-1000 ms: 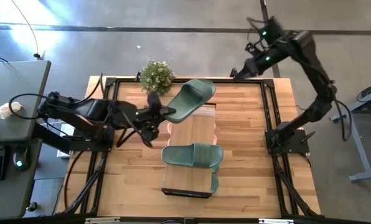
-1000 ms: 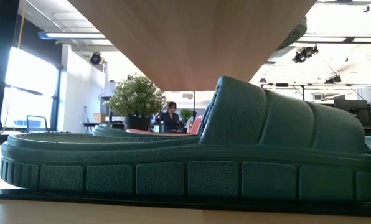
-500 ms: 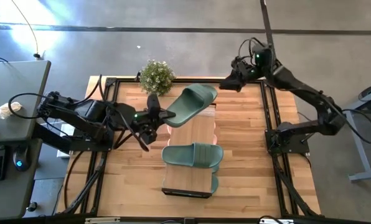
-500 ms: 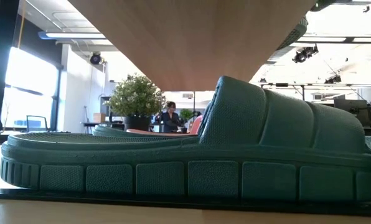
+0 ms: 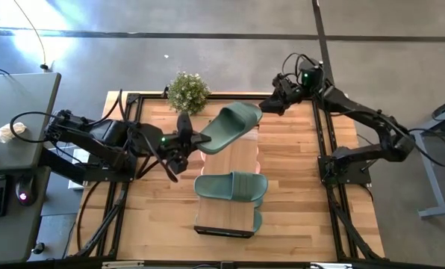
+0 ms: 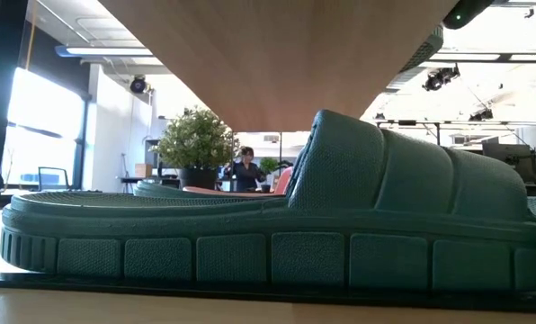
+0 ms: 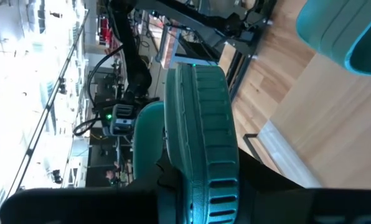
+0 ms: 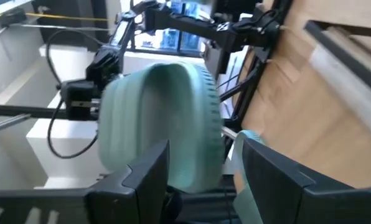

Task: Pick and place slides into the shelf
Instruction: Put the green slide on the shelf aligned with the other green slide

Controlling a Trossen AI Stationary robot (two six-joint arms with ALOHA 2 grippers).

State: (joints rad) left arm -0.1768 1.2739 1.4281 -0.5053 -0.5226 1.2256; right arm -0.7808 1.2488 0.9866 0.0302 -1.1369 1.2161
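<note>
Desk (image 5: 297, 187) with the shelf (image 5: 230, 168) lying along its middle; one green slide (image 5: 231, 186) rests across the shelf top, with further slides on the tier beneath (pink edges show at the sides). A second green slide (image 5: 230, 125) hangs above the shelf's far end, pinched at its heel by the left pincer (image 5: 196, 139). Over the last second the right pincer (image 5: 271, 104) has swung in from the desk's far corner to the slide's toe, fingers spread on either side of it. Judged: a two-arm handover or steadying before placement.
</note>
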